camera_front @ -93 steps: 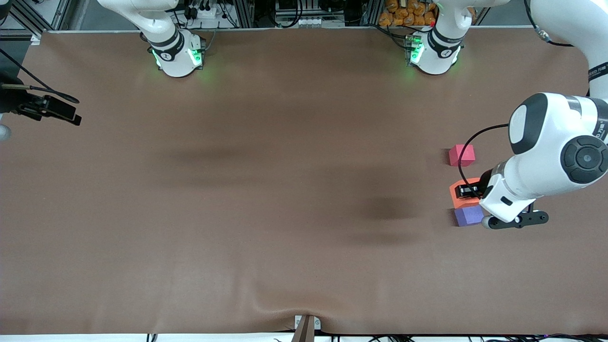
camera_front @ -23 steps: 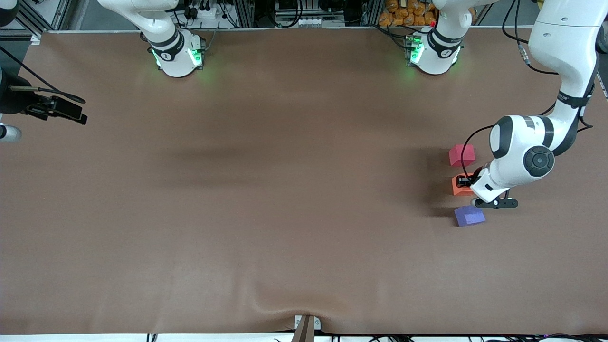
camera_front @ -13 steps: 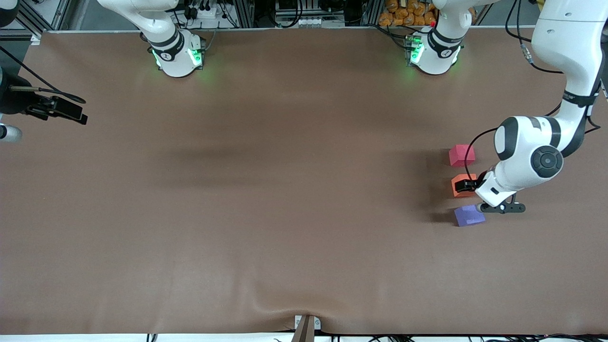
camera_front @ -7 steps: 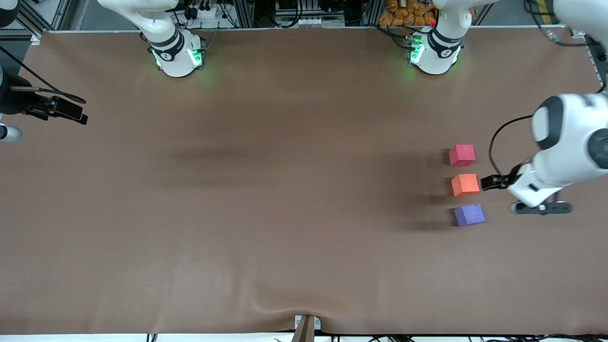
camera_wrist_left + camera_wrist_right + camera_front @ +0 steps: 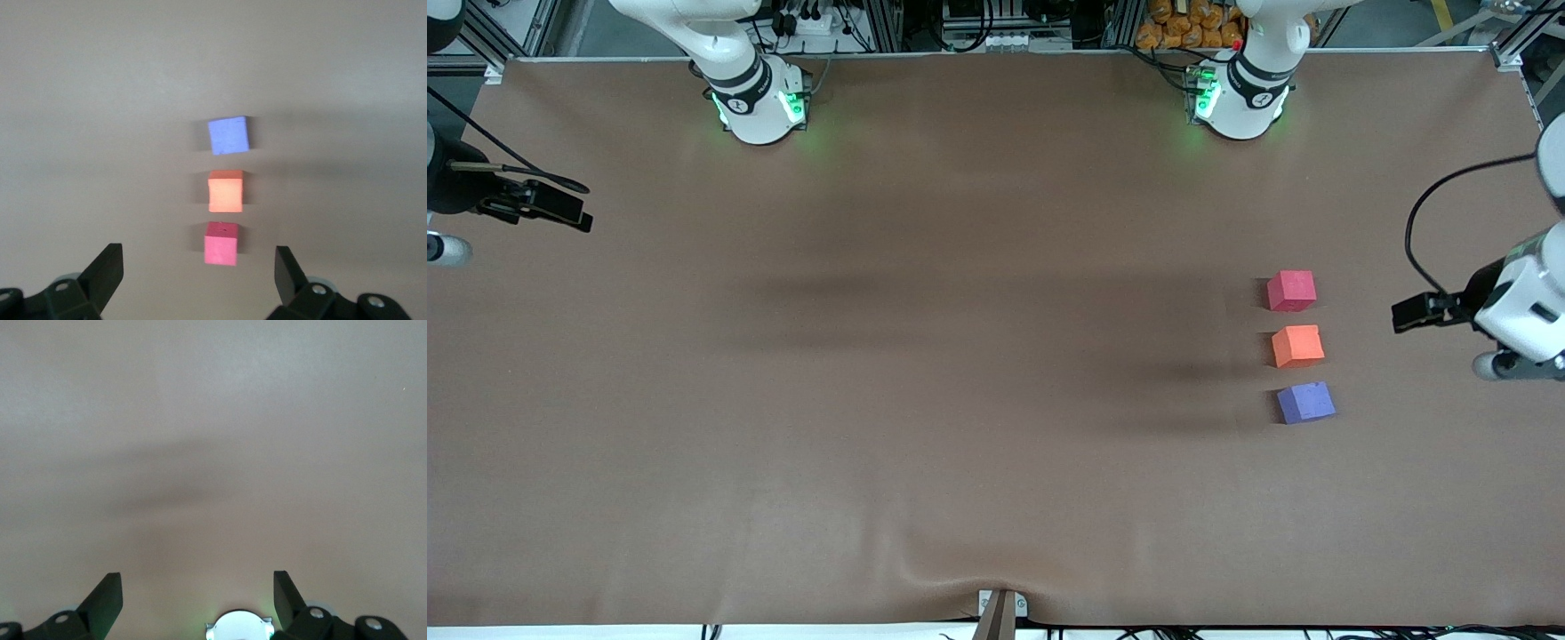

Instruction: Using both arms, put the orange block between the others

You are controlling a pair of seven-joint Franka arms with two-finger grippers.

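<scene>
The orange block (image 5: 1297, 346) rests on the table between the others, the red-pink cube (image 5: 1291, 291) and the purple-blue cube (image 5: 1305, 402), in one row with small gaps. The red-pink one is farthest from the front camera. My left gripper (image 5: 1400, 316) hangs open and empty, apart from the row, toward the left arm's end of the table. In the left wrist view the purple-blue cube (image 5: 229, 135), the orange block (image 5: 225, 191) and the red-pink cube (image 5: 221, 243) line up ahead of the left gripper (image 5: 198, 251). My right gripper (image 5: 576, 219) waits open at the right arm's end of the table.
The brown table cover (image 5: 960, 356) has a wrinkle at its front edge (image 5: 960, 569). The arms' green-lit bases (image 5: 760, 102) (image 5: 1236, 98) stand along the back. Between the right gripper's (image 5: 197, 575) fingers the right wrist view shows a white round base (image 5: 238, 627) over bare table.
The left gripper has let go of the orange block and drawn away from the row toward the left arm's end of the table. The blocks and the right arm have not moved.
</scene>
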